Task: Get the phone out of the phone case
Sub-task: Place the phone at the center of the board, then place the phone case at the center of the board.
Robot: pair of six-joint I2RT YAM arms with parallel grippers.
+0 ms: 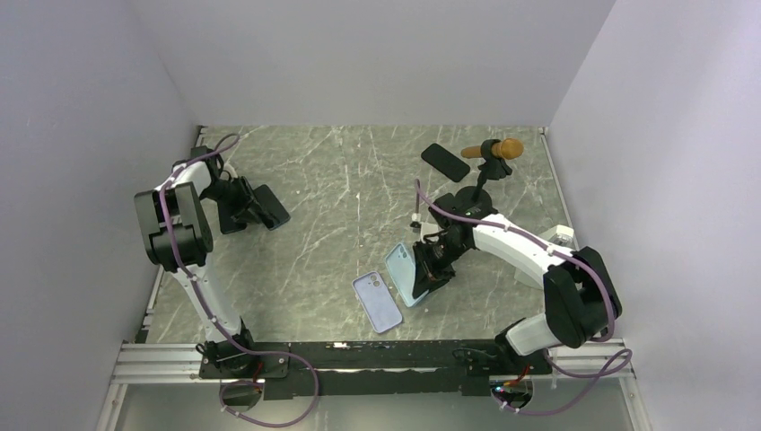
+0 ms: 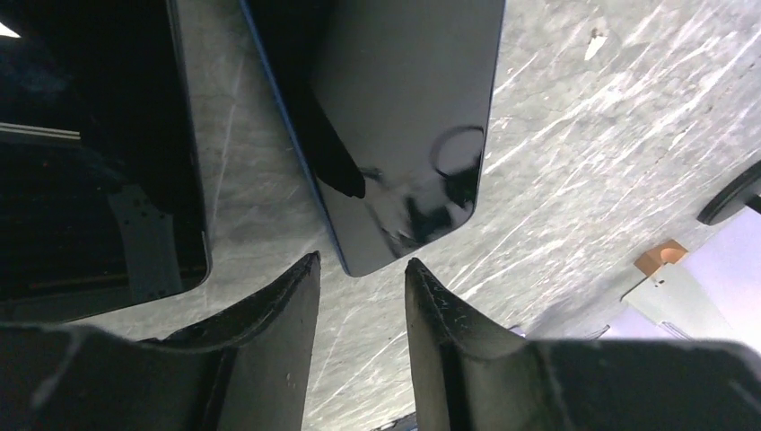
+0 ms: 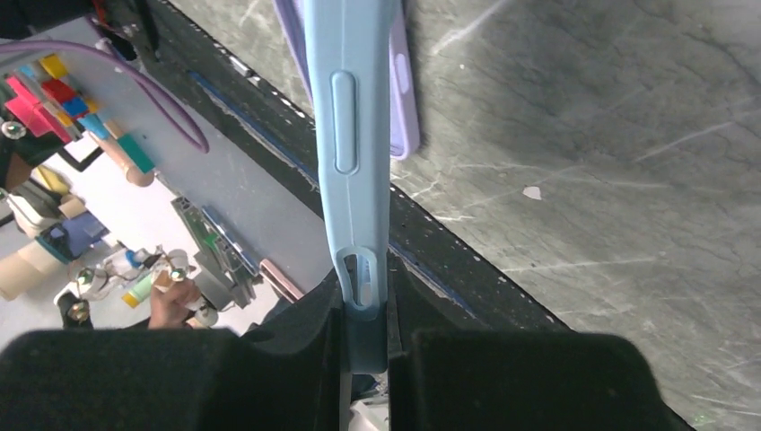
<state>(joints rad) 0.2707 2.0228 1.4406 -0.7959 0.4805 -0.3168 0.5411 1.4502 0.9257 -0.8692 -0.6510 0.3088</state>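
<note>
A dark phone (image 2: 404, 135) with a blue edge lies flat on the marble table at the far left (image 1: 272, 206). My left gripper (image 2: 359, 262) sits just short of its near corner, open, with nothing between the fingers (image 1: 254, 208). My right gripper (image 3: 366, 305) is shut on the bottom end of a light blue phone case (image 3: 350, 135), held edge-on and tilted above the table near the front middle (image 1: 408, 274). Whether anything sits inside that case I cannot tell.
A lilac case (image 1: 377, 303) lies flat beside the blue one. Another black phone (image 1: 446, 162) lies at the back right, by a black stand with an orange-tipped handle (image 1: 494, 150). A second dark glossy slab (image 2: 90, 153) lies left of the left gripper. Grey walls enclose the table.
</note>
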